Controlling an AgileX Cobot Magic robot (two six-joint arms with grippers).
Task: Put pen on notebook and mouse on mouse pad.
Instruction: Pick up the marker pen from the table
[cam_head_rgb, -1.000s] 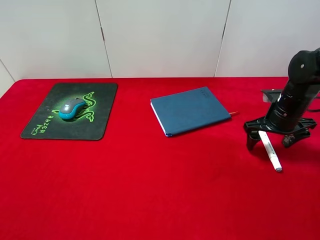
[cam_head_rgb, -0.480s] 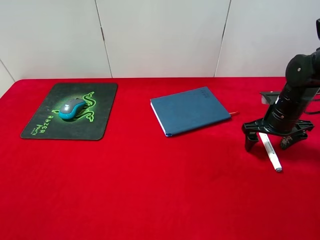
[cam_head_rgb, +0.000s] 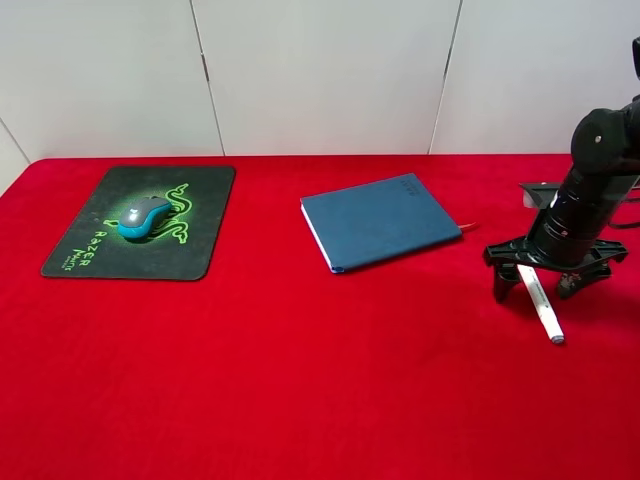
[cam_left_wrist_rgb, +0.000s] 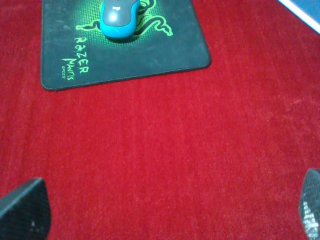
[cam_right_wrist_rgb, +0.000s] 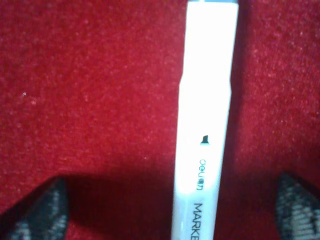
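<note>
The white pen (cam_head_rgb: 540, 303) lies on the red cloth at the right, and in the right wrist view the pen (cam_right_wrist_rgb: 205, 130) lies between the two finger pads. My right gripper (cam_head_rgb: 538, 285) stands open over it, one fingertip on each side, low at the cloth. The dark blue notebook (cam_head_rgb: 378, 221) lies left of it with its red ribbon sticking out. The grey and blue mouse (cam_head_rgb: 143, 217) sits on the black mouse pad (cam_head_rgb: 95, 250); the mouse (cam_left_wrist_rgb: 119, 17) and mouse pad (cam_left_wrist_rgb: 150, 55) also show in the left wrist view. My left gripper (cam_left_wrist_rgb: 165, 212) is open over bare cloth.
The table (cam_head_rgb: 300, 380) is covered in red cloth, with a white panelled wall (cam_head_rgb: 320, 70) behind it. A small grey object (cam_head_rgb: 535, 190) sits behind the right arm near the table's far right.
The right gripper has settled slightly lower around the pen's upper end. The pen, notebook and mouse have stayed where they were.
</note>
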